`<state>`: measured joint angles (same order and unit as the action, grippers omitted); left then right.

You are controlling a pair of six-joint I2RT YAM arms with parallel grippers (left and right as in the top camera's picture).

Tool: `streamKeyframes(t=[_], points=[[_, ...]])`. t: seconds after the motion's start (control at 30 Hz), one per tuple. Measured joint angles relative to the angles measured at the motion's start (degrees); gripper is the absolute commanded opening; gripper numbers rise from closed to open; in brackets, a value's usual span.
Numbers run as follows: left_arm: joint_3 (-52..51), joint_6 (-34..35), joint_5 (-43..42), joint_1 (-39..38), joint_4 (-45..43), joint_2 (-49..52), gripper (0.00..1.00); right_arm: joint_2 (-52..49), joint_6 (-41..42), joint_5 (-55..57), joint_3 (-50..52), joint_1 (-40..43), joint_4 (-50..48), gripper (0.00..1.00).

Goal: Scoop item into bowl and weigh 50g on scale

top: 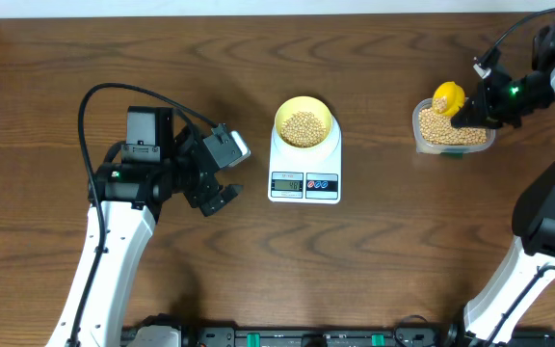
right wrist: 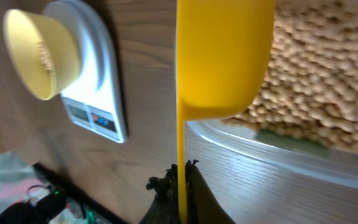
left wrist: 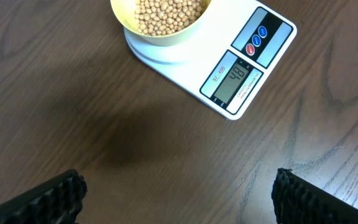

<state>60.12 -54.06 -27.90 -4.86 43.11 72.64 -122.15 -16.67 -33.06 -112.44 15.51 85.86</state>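
Note:
The pale yellow bowl (top: 303,123) holds tan beans (top: 303,127) and stands on the white scale (top: 304,178). In the left wrist view the scale (left wrist: 229,68) shows its lit display (left wrist: 233,83) and the bowl (left wrist: 160,22) sits at the top. My left gripper (top: 218,196) is open and empty to the left of the scale; its fingers (left wrist: 178,196) hang over bare wood. My right gripper (top: 472,114) is shut on the handle of a bright yellow scoop (top: 448,96), whose cup (right wrist: 224,56) hangs over the clear tub of beans (right wrist: 316,81). The bowl and scale (right wrist: 79,74) show at the left of the right wrist view.
The clear plastic tub (top: 454,130) full of beans stands at the right of the brown wooden table (top: 374,260). Black cables loop over the left arm (top: 114,96). Equipment lies along the table's front edge (top: 287,337).

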Motion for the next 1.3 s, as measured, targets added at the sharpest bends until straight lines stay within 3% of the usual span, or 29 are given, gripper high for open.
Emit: streamKeyframes(t=[0.4,1.3], points=[[0.0,0.0,0.0,0.0,0.0,0.0,0.98,0.0,-2.2,-10.0,0.0,-1.1,-0.9,0.01],[0.0,0.0,0.0,0.0,0.0,0.0,0.98,0.0,4.0,-13.0,0.0,-24.8,-15.0,0.01]])
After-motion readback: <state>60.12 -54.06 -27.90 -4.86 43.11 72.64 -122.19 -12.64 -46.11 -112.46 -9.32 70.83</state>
